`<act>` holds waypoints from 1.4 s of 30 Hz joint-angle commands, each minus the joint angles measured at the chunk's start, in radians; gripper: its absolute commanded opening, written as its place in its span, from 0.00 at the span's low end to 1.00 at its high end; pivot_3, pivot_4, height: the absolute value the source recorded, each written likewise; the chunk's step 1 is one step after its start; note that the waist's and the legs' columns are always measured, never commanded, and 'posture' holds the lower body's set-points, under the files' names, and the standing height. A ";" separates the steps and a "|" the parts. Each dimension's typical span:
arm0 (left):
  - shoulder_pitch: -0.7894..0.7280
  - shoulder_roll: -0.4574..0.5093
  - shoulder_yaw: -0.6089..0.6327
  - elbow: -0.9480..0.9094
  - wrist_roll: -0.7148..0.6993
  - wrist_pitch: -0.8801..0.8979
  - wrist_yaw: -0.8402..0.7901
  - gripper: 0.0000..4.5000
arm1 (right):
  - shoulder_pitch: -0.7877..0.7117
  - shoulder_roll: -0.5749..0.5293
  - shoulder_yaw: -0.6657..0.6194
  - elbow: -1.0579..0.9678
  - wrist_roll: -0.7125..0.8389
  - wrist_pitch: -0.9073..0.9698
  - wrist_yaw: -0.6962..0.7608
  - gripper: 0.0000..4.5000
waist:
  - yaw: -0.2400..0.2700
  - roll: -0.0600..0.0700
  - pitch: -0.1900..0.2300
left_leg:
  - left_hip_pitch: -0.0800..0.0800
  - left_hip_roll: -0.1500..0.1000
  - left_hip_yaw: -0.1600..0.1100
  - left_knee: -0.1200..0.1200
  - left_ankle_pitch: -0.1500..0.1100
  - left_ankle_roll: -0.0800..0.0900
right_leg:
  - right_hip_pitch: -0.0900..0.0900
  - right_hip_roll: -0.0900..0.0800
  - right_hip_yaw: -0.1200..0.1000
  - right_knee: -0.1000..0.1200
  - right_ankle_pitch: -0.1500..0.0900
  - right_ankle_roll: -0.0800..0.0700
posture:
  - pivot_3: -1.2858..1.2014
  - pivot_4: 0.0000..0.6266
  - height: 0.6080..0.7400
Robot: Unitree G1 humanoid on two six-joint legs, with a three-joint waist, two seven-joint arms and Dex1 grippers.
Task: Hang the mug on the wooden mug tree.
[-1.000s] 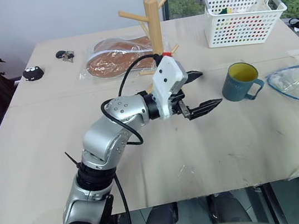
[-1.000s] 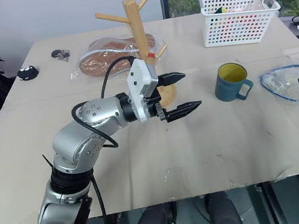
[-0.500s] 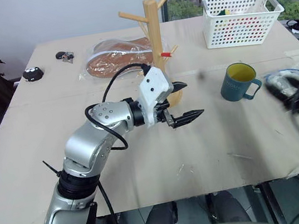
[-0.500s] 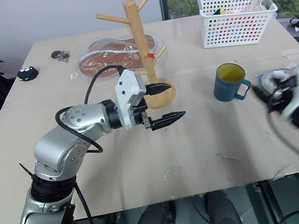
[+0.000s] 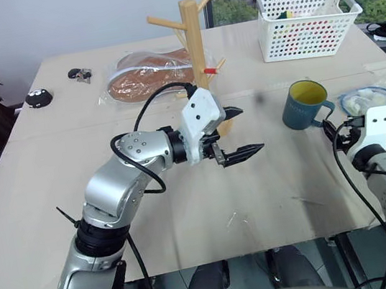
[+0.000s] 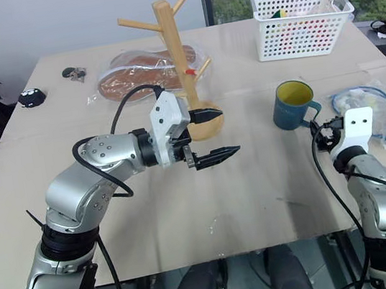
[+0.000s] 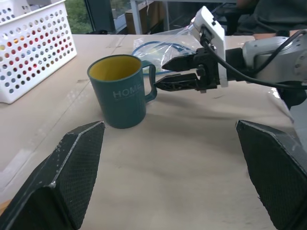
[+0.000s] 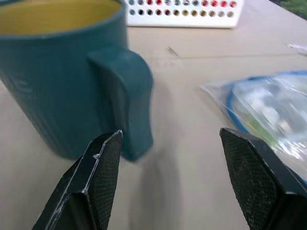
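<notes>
Fingers apart on both grippers, holding nothing; right fingers (image 7: 175, 81) beside mug (image 5: 305, 105) handle, mug empty.

Bare tabletop (image 5: 271, 183) open between wooden mug tree (image 5: 195, 49) and teal-blue mug (image 5: 304, 105), white perforated basket (image 5: 305, 20) far right, blue-rimmed plastic bag (image 5: 379, 103) blocking right.

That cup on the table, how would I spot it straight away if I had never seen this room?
Start at the white perforated basket at the table's far right corner. Just in front of it, nearer the robot, stands the mug, upright on the bare tabletop beside a clear bag holding a blue cable. It is teal-blue outside and yellow inside, with a loop handle.
</notes>
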 commanded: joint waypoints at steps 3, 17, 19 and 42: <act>0.012 0.003 0.013 -0.042 0.008 -0.024 0.000 1.00 | -0.058 0.006 0.016 0.069 -0.030 -0.082 0.012 0.72 | 0.001 0.000 0.000 | 0.000 0.000 0.000 0.000 0.000 0.000 | 0.000 0.000 0.000 0.000 0.000 0.000 | 0.52 0.24 1.00; 0.018 -0.005 0.031 -0.067 -0.004 -0.005 0.017 1.00 | -0.163 0.015 0.026 0.298 -0.052 -0.216 0.054 0.19 | 0.000 0.000 0.000 | 0.000 0.000 0.000 0.000 0.000 0.000 | 0.000 0.000 0.000 0.000 0.000 0.000 | 0.52 0.24 1.00; 0.020 -0.005 0.033 -0.070 -0.006 -0.003 0.020 1.00 | -0.167 0.013 0.031 0.304 -0.045 -0.220 0.077 0.02 | 0.000 0.000 0.000 | 0.000 0.000 0.000 0.000 0.000 0.000 | 0.000 0.000 0.000 0.000 0.000 0.000 | 0.52 0.24 1.00; 0.538 -0.234 0.363 -0.061 -0.060 -0.595 0.049 1.00 | -0.749 -0.325 0.402 0.056 -0.013 0.199 0.640 0.02 | 0.005 0.000 0.001 | -0.002 0.001 0.000 0.000 0.000 0.001 | -0.002 -0.002 -0.001 -0.001 0.000 -0.001 | 0.52 0.24 1.00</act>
